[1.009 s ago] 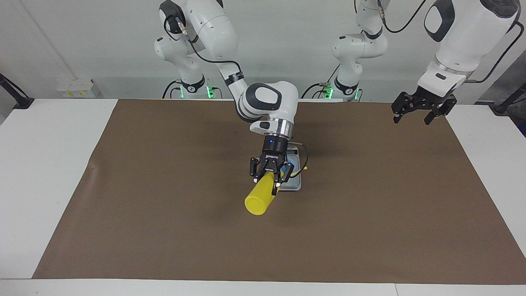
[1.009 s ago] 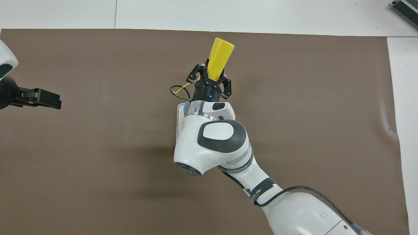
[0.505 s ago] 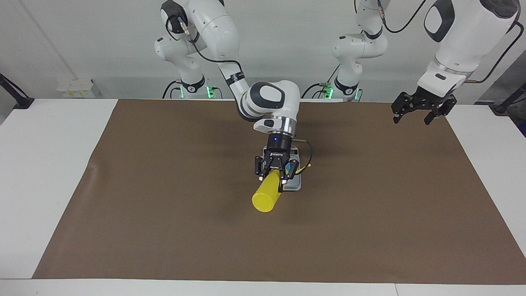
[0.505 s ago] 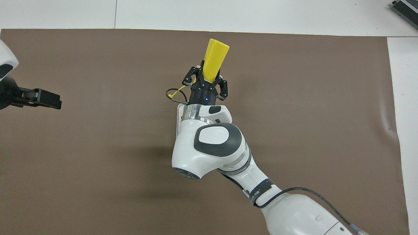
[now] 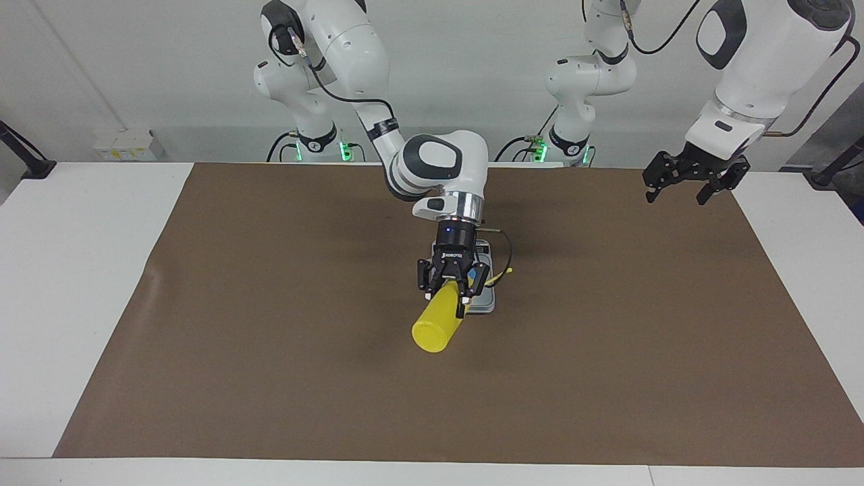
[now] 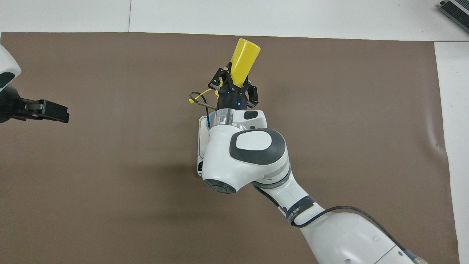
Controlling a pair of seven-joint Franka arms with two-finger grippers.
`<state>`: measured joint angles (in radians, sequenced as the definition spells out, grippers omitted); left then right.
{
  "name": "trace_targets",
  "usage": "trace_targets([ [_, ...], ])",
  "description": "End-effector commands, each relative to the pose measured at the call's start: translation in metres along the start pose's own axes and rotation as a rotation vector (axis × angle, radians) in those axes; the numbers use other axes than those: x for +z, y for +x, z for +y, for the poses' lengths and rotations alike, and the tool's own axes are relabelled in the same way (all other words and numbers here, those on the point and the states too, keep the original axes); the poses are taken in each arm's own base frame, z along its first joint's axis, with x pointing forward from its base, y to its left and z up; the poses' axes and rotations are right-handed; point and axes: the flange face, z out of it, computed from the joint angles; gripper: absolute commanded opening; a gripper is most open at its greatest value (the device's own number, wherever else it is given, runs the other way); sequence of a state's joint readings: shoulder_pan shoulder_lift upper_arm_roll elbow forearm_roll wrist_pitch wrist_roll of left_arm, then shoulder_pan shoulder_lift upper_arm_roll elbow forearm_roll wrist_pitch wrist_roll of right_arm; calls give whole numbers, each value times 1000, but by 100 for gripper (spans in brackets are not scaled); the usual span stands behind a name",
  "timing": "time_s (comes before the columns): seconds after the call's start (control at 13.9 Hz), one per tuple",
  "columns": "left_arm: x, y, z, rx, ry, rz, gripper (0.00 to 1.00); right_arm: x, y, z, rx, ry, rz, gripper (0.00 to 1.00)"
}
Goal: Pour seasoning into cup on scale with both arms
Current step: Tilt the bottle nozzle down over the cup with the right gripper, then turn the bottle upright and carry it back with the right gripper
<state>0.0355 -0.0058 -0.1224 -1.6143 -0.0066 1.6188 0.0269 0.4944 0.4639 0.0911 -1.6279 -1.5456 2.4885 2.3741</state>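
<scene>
Shifted since half a second ago: right claw with its load, slightly toward the right arm's end of the bench, bottle base raised a little. Right claw: clenched on bright yellow plastic squeeze bottle, tipped nozzle-down over small pale blue plastic cup. Cup: on flat silver-grey kitchen scale, mid brown paper mat. Left claw: released, unchanged, waiting over the mat's corner at the left arm's end.

Two high, opposed views; shared mat
</scene>
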Motion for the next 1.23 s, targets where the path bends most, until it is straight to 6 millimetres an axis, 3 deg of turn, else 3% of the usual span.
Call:
trace_targets([
  [0.0, 1, -5, 0, 12, 8, 12, 100, -2, 61, 3, 192, 5, -63, 0],
  [0.36, 0, -4, -3, 1, 7, 26, 100, -14, 104, -7, 645, -108, -254, 0],
  [0.72, -1, -2, -2, -4, 0, 34, 100, -10, 124, -2, 1016, -261, -403, 0],
  [0.94, -1, -3, 0, 1, 1, 32, 100, 4, 146, 16, 1220, -354, -462, 0],
  [1.15, 0, -3, -1, 6, 1, 28, 100, 22, 159, 47, 1350, -442, -504, 0],
])
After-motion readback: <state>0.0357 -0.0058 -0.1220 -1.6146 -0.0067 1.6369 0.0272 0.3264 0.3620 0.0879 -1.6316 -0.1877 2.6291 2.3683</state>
